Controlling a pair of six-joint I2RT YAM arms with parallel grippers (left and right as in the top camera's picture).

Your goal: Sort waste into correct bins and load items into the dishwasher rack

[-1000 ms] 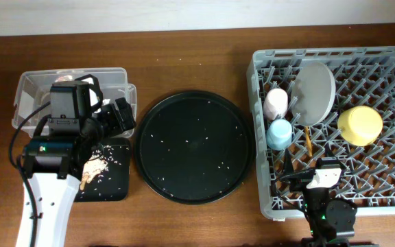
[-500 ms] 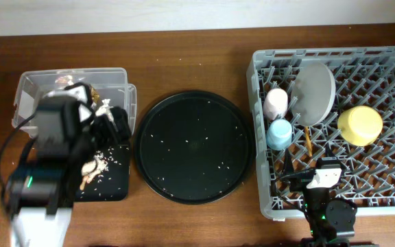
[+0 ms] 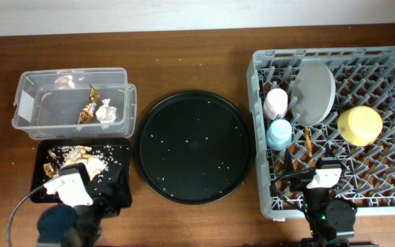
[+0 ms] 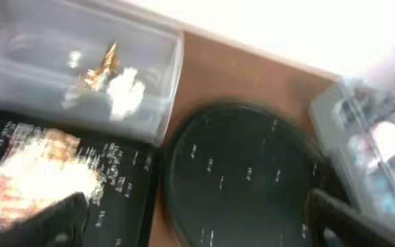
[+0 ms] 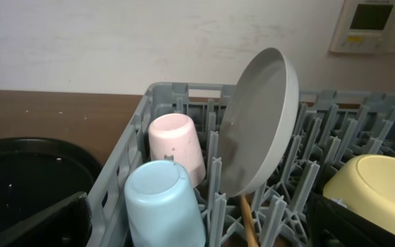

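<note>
The clear box (image 3: 26,103) holds the white paper ball (image 3: 105,111) and the gold-foil wrapper (image 3: 89,106); both show in the left wrist view, the ball (image 4: 126,92) beside the wrapper (image 4: 100,63). The black tray (image 3: 118,171) holds brownish scraps and crumbs (image 3: 70,160). The grey rack (image 3: 389,185) holds the pink cup (image 3: 276,101), light-blue cup (image 3: 279,133), grey plate (image 3: 313,92), yellow bowl (image 3: 360,124) and chopsticks (image 3: 307,141). My left gripper (image 3: 91,202) is open and empty at the front left. My right gripper (image 5: 204,230) is open and empty over the rack's front edge.
A large round black tray (image 3: 194,145) flecked with crumbs lies between the bins and the rack. Brown table surface shows around it and behind the bins.
My left arm has drawn back from over the clear box to the table's front left edge, uncovering the box and the black tray. The right arm has not moved.
</note>
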